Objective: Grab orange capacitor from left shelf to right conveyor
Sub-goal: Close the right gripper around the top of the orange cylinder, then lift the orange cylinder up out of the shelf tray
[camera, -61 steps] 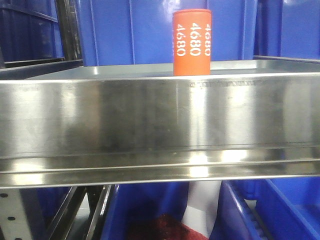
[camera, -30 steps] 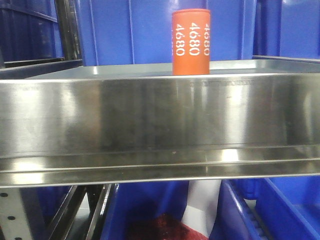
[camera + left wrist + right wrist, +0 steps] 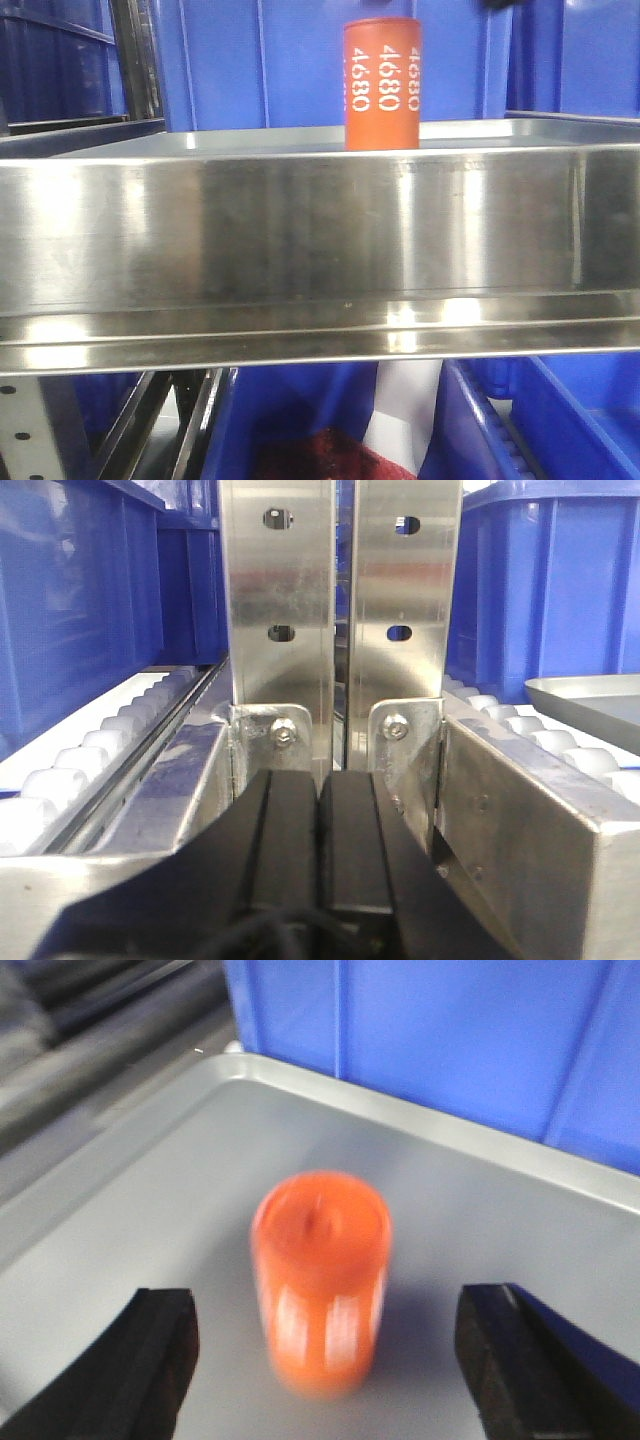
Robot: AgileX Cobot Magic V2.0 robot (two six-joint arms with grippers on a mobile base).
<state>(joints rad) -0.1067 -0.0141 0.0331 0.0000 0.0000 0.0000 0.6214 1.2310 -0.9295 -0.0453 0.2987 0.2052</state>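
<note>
The orange capacitor [image 3: 381, 84] stands upright on the left shelf [image 3: 300, 220], behind its shiny steel front lip, with white "4680" on its side. In the right wrist view the capacitor [image 3: 320, 1270] is blurred and stands on the grey shelf surface [image 3: 130, 1200]. My right gripper [image 3: 327, 1310] is open, one black finger on each side of the capacitor, well clear of it. My left gripper [image 3: 325, 785] is shut on nothing, facing two perforated steel uprights [image 3: 280, 600]. The right conveyor is out of view.
Blue plastic bins [image 3: 260, 60] stand behind the shelf and below it [image 3: 560, 420]. In the left wrist view white roller tracks [image 3: 80, 760] run on both sides, with blue bins [image 3: 560, 580] and a grey tray edge [image 3: 590, 695] at the right.
In the front view the capacitor has drifted a few pixels left. A small dark shape has appeared at the top edge, right of the capacitor.
</note>
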